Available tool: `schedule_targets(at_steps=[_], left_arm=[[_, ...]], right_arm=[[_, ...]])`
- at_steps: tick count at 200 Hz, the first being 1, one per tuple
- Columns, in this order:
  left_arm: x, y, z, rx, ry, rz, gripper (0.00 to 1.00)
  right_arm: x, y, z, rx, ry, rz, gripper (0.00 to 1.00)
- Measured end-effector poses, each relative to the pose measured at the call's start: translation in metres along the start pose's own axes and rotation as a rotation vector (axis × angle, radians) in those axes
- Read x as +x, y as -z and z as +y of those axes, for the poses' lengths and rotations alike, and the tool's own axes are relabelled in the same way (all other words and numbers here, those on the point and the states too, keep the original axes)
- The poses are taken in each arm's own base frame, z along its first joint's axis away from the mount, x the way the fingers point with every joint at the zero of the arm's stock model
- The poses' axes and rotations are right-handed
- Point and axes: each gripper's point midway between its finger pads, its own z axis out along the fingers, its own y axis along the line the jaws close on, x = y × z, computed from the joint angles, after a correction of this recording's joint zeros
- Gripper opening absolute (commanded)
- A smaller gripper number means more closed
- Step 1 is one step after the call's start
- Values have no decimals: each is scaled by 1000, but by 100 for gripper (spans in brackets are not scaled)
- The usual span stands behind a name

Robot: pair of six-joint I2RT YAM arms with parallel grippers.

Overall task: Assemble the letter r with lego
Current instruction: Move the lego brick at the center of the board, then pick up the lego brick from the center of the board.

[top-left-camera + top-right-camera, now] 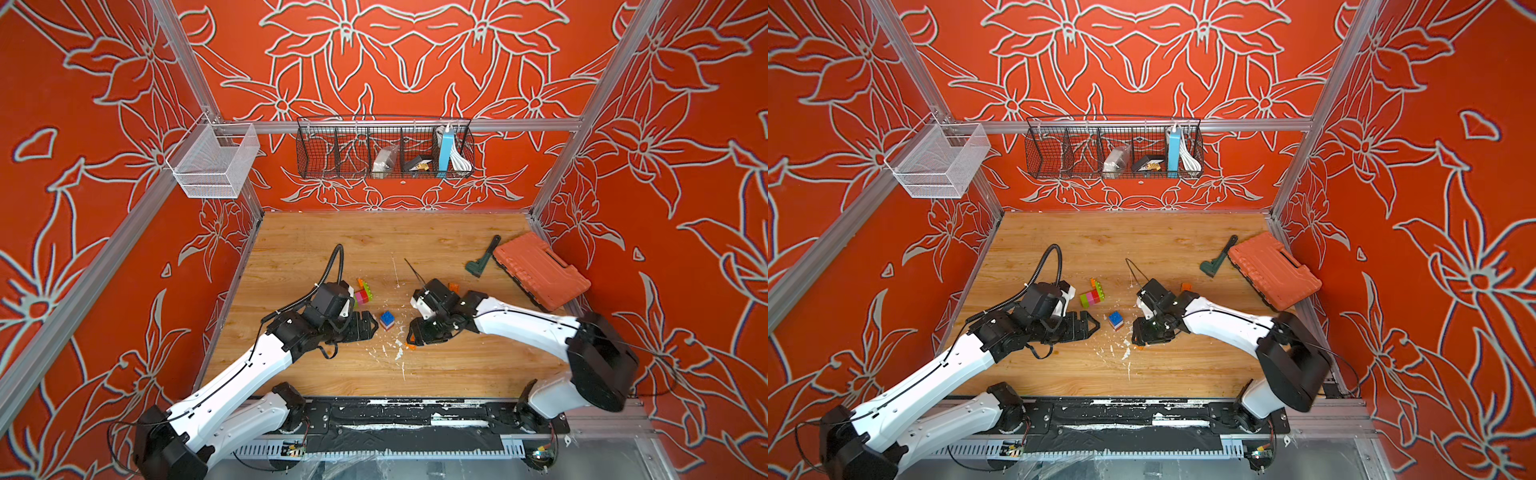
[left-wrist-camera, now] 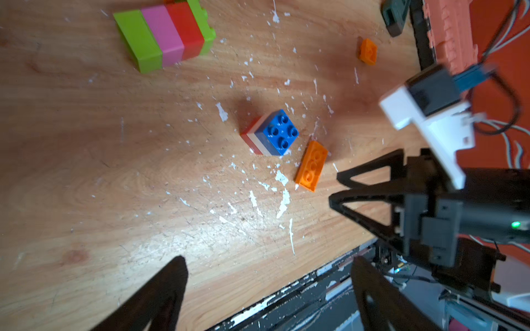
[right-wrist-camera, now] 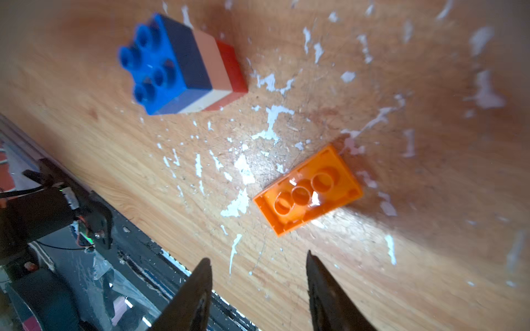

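A small lego stack of blue, white and red bricks stands mid-table between my two grippers. An orange flat brick lies upside down beside it, just in front of my right gripper, which is open and empty. My left gripper is wide open and empty, a short way from the blue stack. A lime, pink, red and lime stack lies farther back. A second small orange brick sits behind the right wrist.
A big orange-red ribbed case and a dark green tool lie at the back right. White paint flecks spot the wood around the bricks. The black front rail runs along the table's near edge. Wire baskets hang on the back wall.
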Motion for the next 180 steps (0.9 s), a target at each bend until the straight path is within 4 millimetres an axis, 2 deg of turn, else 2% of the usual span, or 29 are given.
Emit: schedule_targets(at_steps=[17, 47, 69, 100, 133, 180], left_arm=[[10, -5, -10, -9, -56, 32, 84], [23, -22, -30, -51, -162, 94, 80], [27, -35, -44, -79, -229, 123, 77], [26, -57, -69, -111, -307, 154, 76], [26, -86, -87, -150, -370, 198, 75], [25, -119, -89, -225, -439, 261, 75]], right_arm=[[-13, 28, -17, -13, -54, -114, 58], [-28, 72, -74, 49, -212, -283, 59], [-27, 94, -106, 94, -311, -333, 59], [-17, 116, -140, 139, -437, -392, 61], [-8, 129, -159, 154, -513, -424, 61], [-1, 125, -159, 146, -503, -385, 61]])
